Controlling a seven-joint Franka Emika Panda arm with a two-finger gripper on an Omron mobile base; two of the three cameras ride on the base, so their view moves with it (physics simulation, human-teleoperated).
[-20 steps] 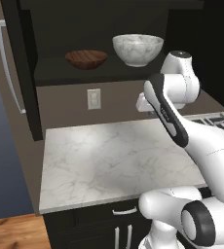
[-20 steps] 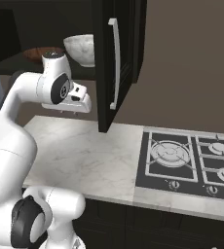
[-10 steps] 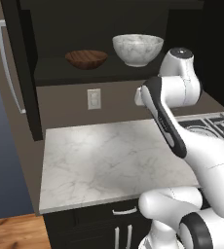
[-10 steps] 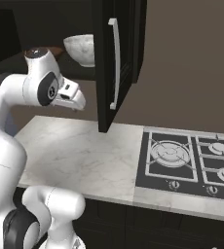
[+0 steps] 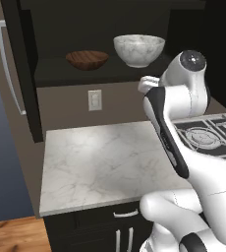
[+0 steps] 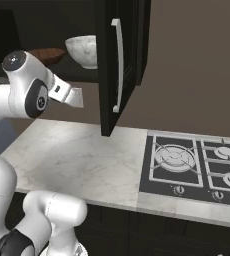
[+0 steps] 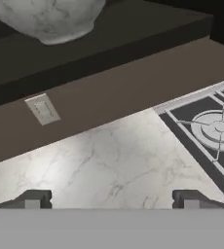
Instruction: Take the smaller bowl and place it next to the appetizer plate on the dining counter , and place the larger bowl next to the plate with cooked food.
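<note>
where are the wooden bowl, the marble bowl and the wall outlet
wooden bowl [image 5: 87, 59], left base view, on its front wall.
marble bowl [image 5: 139, 50], left base view, on its rounded side.
wall outlet [image 5: 95, 100], left base view, on the middle of its white cover plate.

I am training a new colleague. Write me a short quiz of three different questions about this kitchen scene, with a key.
1. True or false: the shallow dark reddish-brown wooden bowl and the deep white marbled bowl stand on the same dark cabinet shelf.
2. In the left base view, which bowl is nearer to the black gas hob? A) wooden B) marbled
3. Fill in: the two-finger gripper is ____ and holds nothing.

Key: 1 true; 2 B; 3 open.
</note>
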